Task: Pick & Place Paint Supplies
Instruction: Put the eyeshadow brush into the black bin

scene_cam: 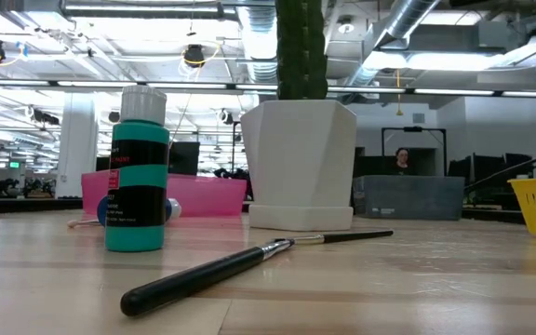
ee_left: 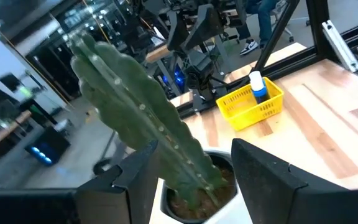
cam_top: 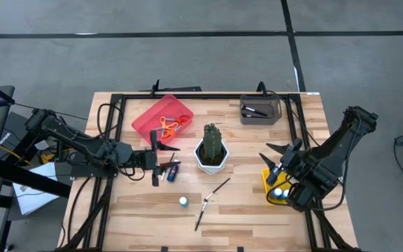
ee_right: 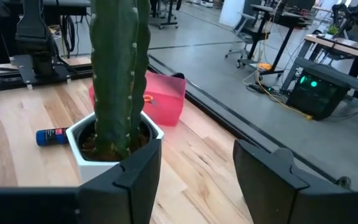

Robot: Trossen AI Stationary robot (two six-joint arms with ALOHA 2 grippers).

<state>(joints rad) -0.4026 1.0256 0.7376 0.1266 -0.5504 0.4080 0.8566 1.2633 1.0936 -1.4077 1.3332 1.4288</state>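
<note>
Both grippers' fingers stand apart, grasping nothing: the left gripper [cam_top: 165, 162] hovers near a blue paint bottle [cam_top: 173, 168] lying between the pink tray [cam_top: 145, 119] and the cactus pot [cam_top: 211, 162] at the worktop's middle, the right gripper [cam_top: 274, 159] above the yellow basket [cam_top: 266, 183] by the right edge.

A small blue paint bottle with a white cap [cam_top: 183, 201] stands upright near the table's middle toward its front edge. Two thin dark paintbrushes [cam_top: 208, 201] lie flat just beside it. Another blue bottle [cam_top: 173, 170] lies on its side. Orange-handled scissors [cam_top: 169, 125] rest in a red tray [cam_top: 150, 115]. White-capped blue bottles [cam_top: 278, 190] stand in a yellow basket [cam_top: 266, 177] by the right edge.
</note>
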